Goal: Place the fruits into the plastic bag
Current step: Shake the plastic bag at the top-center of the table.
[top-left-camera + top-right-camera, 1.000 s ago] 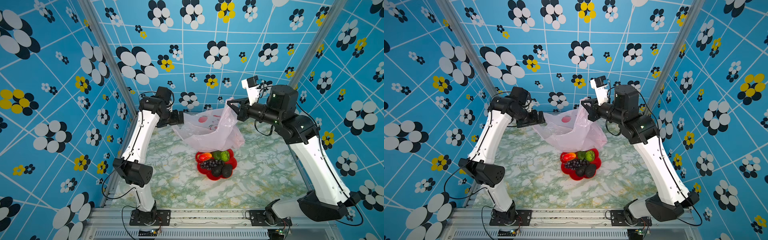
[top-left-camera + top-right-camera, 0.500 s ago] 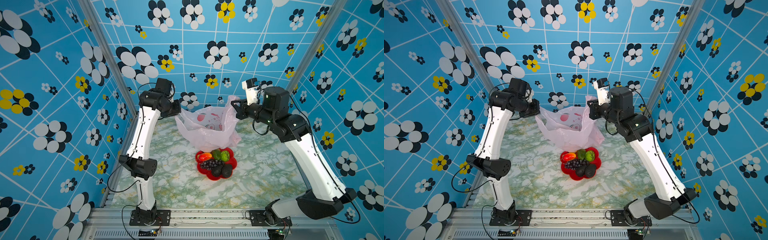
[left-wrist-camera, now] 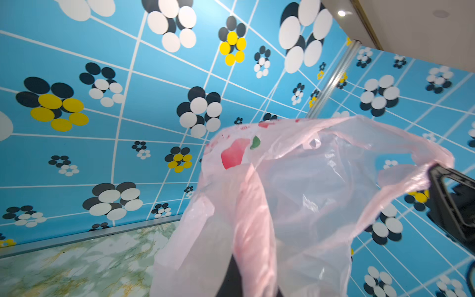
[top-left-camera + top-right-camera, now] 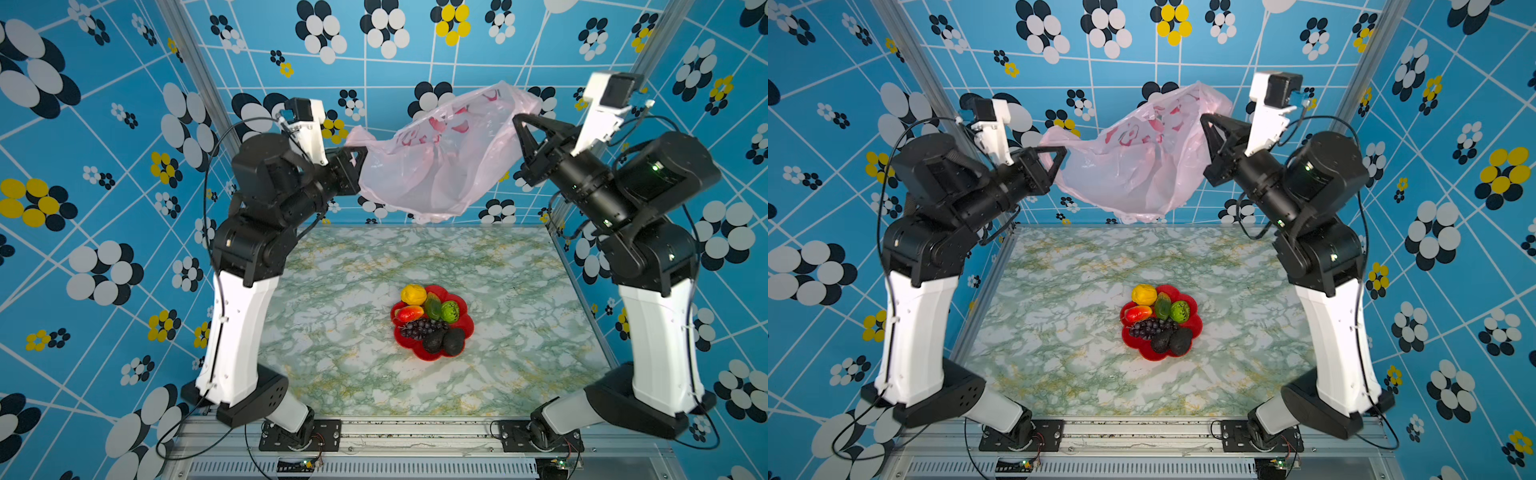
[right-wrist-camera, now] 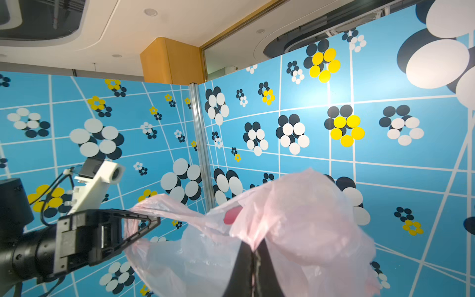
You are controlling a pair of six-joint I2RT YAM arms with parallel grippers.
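The pale-pink plastic bag (image 4: 436, 166) (image 4: 1133, 166) hangs stretched in the air near the back wall, well above the table. My left gripper (image 4: 360, 150) (image 4: 1064, 150) is shut on one of its top corners. My right gripper (image 4: 515, 118) (image 4: 1202, 117) is shut on the other. In the right wrist view the plastic bag (image 5: 295, 218) bunches at the closed right gripper (image 5: 253, 246). In the left wrist view the plastic bag (image 3: 308, 192) covers the jaws. The fruits lie on a red dish (image 4: 459, 298): a yellow one (image 4: 413, 294), a red-orange one (image 4: 409, 313), a green one (image 4: 450, 311), grapes (image 4: 422, 328), two avocados (image 4: 454, 341).
The dish (image 4: 1196, 328) sits near the middle of the marbled table (image 4: 332, 332). Blue flowered walls stand close on both sides and at the back. A metal rail (image 4: 415, 428) with the arm bases runs along the front edge.
My left gripper has shut on the bag. Both arms have lifted it off the table and pulled it apart, and the yellow fruit behind it has come into sight.
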